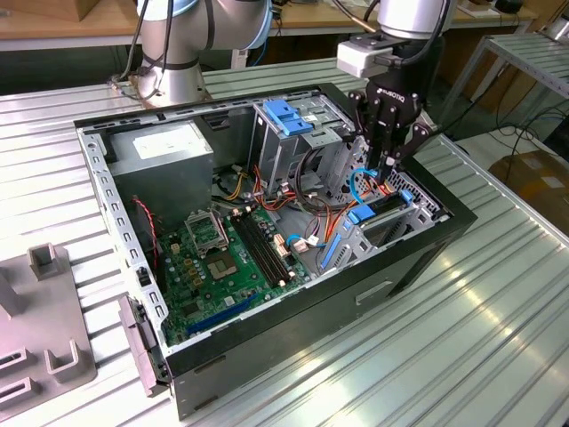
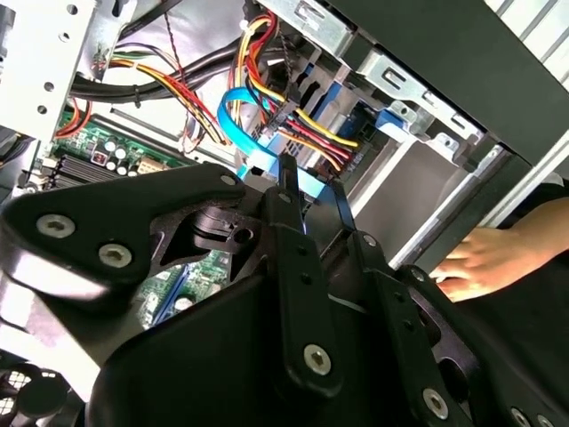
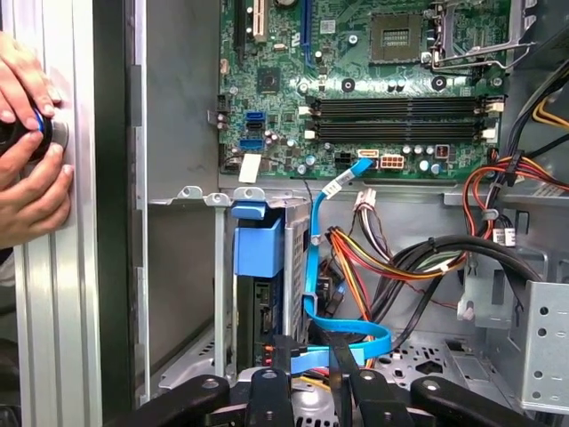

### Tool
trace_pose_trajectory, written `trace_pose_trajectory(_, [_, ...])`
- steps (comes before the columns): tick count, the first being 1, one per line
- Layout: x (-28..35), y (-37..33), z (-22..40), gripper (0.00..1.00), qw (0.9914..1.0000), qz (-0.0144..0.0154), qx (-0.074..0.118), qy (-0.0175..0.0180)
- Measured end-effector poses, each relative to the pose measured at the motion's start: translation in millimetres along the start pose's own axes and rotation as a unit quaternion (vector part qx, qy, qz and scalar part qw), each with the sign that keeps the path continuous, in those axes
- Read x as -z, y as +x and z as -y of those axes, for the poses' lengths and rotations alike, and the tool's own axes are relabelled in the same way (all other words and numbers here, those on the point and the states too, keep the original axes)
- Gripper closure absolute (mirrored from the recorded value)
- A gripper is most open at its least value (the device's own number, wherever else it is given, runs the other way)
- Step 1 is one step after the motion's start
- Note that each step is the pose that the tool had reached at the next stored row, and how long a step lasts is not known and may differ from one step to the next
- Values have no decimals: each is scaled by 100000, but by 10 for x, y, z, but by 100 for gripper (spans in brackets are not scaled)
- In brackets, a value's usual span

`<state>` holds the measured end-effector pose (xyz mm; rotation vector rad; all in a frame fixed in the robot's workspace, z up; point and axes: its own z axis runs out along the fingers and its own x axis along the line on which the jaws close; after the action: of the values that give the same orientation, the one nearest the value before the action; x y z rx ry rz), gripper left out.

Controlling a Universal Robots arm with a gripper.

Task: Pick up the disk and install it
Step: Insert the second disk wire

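My gripper [image 1: 388, 169] hangs over the disk [image 1: 378, 211], which sits in its bay at the case's front corner. I cannot tell whether my jaws grip anything. Seating it well means pressing straight down, clear of the blue data cable [image 3: 331, 267].

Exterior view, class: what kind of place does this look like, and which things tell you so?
Probably a robotics lab or workshop: an open computer case lies on a ribbed metal table, a robot arm's gripper reaches into it, and wooden workbenches stand behind.
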<state>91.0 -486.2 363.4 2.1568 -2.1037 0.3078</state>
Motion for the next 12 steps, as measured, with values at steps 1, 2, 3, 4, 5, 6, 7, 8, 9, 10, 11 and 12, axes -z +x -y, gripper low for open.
trace_pose_trajectory(1, [16, 4, 1, 69, 100000, -40, 14, -39])
trace_pose_trajectory(2, [40, 9, 3, 69, 100000, -193, 35, -92])
trace_pose_trajectory(3, [51, 12, 3, 69, 99999, -343, 50, -122])
trace_pose_trajectory(4, [56, 13, 4, 69, 99999, -438, 60, -142])
trace_pose_trajectory(5, [57, 13, 5, 69, 99998, -524, 70, -155])
trace_pose_trajectory(6, [58, 13, 5, 69, 99998, -637, 78, -163])
trace_pose_trajectory(7, [59, 13, 5, 69, 99997, -751, 85, -165])
trace_pose_trajectory(8, [59, 13, 6, 69, 99996, -907, 96, -167])
trace_pose_trajectory(9, [61, 5, 8, 69, 99993, -1142, 110, -174])
trace_pose_trajectory(10, [66, -28, 14, 69, 99989, -1438, 132, -178])
trace_pose_trajectory(11, [67, -48, 18, 69, 99988, -1504, 134, -178])
trace_pose_trajectory(12, [63, -56, 19, 69, 99989, -1492, 129, -176])
